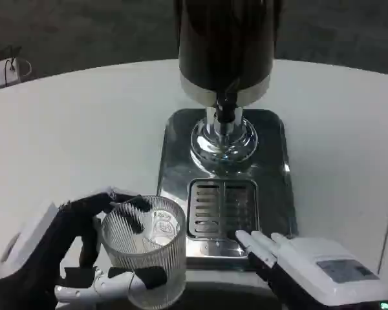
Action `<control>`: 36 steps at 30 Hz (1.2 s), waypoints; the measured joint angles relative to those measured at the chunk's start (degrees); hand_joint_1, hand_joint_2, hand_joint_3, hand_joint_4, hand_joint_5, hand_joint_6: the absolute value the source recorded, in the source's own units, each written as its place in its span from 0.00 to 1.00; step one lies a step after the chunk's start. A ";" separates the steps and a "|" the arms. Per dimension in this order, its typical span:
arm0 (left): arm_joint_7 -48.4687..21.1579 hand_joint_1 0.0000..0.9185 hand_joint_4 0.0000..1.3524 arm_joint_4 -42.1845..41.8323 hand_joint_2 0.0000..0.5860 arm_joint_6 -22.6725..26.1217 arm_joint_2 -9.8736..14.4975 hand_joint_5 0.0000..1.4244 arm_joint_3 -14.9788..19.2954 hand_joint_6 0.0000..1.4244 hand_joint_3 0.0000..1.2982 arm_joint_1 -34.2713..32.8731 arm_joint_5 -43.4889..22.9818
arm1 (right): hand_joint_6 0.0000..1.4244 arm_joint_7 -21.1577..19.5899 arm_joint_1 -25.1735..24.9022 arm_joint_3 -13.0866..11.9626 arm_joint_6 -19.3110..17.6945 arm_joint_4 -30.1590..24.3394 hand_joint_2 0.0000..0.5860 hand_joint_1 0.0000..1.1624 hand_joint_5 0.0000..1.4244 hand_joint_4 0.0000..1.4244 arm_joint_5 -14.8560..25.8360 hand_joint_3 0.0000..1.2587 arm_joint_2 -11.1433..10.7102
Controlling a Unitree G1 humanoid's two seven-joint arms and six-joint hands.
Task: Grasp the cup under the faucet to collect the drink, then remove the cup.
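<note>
Now — left hand wrapped round the ribbed glass cup, near the dispenser drip tray. Rigid, slick, breakable; best gripped mid-wall. Right hand empty, fingers extended.

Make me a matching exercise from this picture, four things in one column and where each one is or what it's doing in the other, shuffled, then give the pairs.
Things:
1. ribbed glass cup
2. left hand
3. right hand
4. drip grate

States:
A. fingertips hovering above the tray's front edge, holding nothing
B. bare, below the faucet
C. wrapped around the cup
D. held in the air left of the tray, not under the faucet

Pairs: 1-D, 2-C, 3-A, 4-B
</note>
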 measured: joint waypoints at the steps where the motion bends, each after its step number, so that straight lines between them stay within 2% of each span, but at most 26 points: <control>1: 0.00 0.62 0.81 0.00 0.00 0.00 0.00 0.93 0.00 0.87 0.77 0.00 0.00 | 0.00 0.00 0.00 -0.04 0.00 0.00 0.82 0.45 0.00 0.00 0.00 0.00 0.00; 29: 0.00 0.62 0.81 0.01 0.00 0.00 0.00 0.93 -0.08 0.87 0.77 -0.04 0.00 | 0.00 0.00 -0.32 -0.49 0.00 0.08 0.82 0.45 0.00 0.00 0.06 0.00 -0.14; 36: 0.01 0.62 0.81 0.78 0.00 0.00 -0.23 0.93 -1.55 0.87 0.77 -1.37 0.47 | 0.00 0.00 -1.24 -0.59 0.02 0.38 0.82 0.45 0.00 0.00 -0.09 0.00 -0.12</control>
